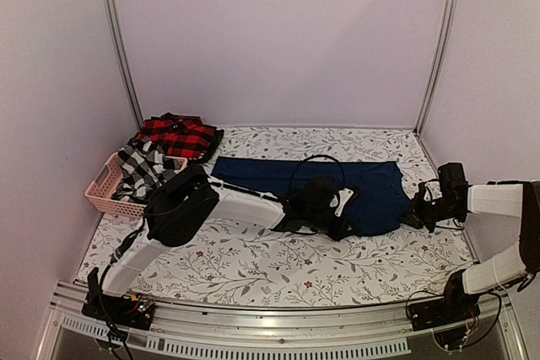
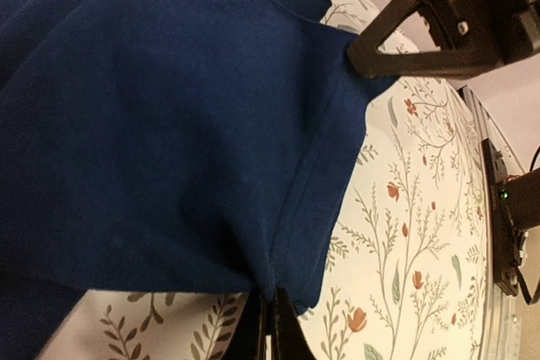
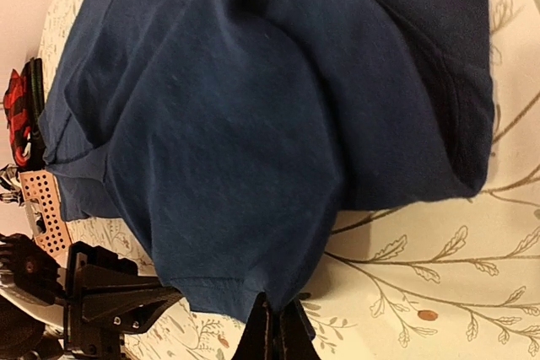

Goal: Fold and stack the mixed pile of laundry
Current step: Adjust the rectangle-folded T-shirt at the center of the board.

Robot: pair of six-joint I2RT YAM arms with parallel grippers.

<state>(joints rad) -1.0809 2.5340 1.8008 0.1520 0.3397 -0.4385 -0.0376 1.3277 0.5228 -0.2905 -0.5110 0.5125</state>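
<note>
Navy garment lies spread on the floral table, centre to right; left gripper is pinched closed on its near edge; right gripper is clamped on its right hem; the left arm crosses its left part; far left, a checked shirt drapes a pink basket, red plaid just behind.

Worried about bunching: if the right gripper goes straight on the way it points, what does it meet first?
The navy garment: the right gripper is shut on its edge, and the cloth lies directly ahead.
</note>
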